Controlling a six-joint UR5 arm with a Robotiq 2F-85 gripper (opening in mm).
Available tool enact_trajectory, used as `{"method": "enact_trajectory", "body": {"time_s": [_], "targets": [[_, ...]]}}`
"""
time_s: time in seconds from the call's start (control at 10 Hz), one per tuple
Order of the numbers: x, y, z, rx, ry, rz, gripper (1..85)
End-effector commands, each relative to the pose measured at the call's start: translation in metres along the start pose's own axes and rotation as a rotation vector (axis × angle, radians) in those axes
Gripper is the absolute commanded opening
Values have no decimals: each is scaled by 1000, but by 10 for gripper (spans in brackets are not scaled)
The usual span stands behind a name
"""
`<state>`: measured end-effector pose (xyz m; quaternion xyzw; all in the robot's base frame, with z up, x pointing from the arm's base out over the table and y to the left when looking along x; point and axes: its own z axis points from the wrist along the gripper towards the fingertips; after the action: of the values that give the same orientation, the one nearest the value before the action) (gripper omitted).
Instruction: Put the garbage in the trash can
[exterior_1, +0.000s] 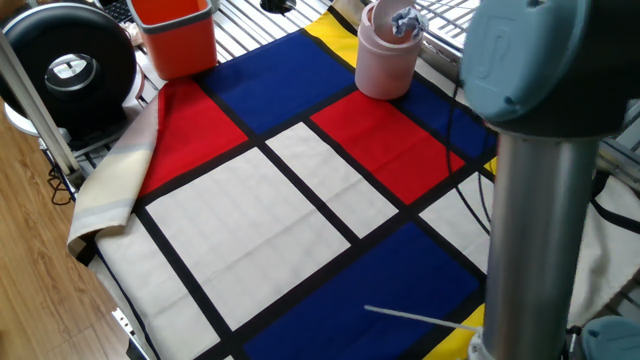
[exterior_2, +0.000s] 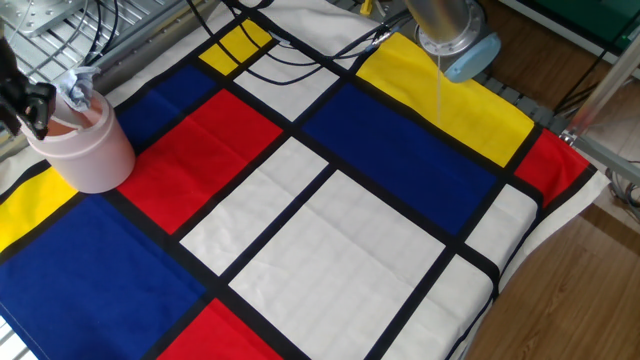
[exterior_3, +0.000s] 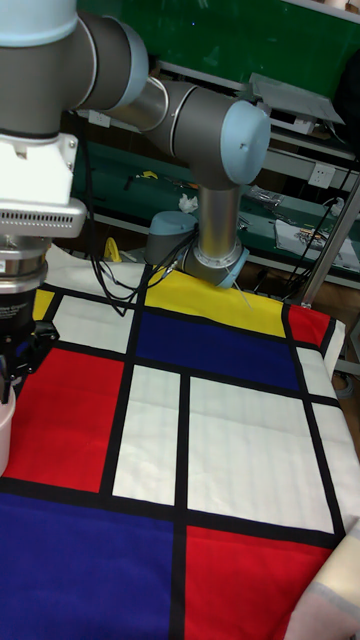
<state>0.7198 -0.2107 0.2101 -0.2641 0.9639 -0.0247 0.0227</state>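
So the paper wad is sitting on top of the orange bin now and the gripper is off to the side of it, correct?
Not quite: the paper wad sits at the top of the pink trash can, not the orange bin, which stands apart at another corner of the cloth. One fixed view shows both bins. The rest holds: in the other fixed view the gripper is off to the side of the wad.
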Motion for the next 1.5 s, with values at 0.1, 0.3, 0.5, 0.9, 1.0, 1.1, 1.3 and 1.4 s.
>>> {"method": "enact_trajectory", "body": {"time_s": [0.1,0.3,0.5,0.9,1.0,1.1,1.3,1.4], "targets": [[-1,15,13,-79,-44,-91,457],[-1,21,16,-106,-50,-110,473],[0,21,16,-106,-53,-144,473],[2,17,18,-94,-63,-97,390],[-1,18,18,-97,-64,-13,180],[2,13,18,-80,-51,40,77],[1,9,19,-64,-52,90,200],[3,4,19,-46,-48,100,273]]}}
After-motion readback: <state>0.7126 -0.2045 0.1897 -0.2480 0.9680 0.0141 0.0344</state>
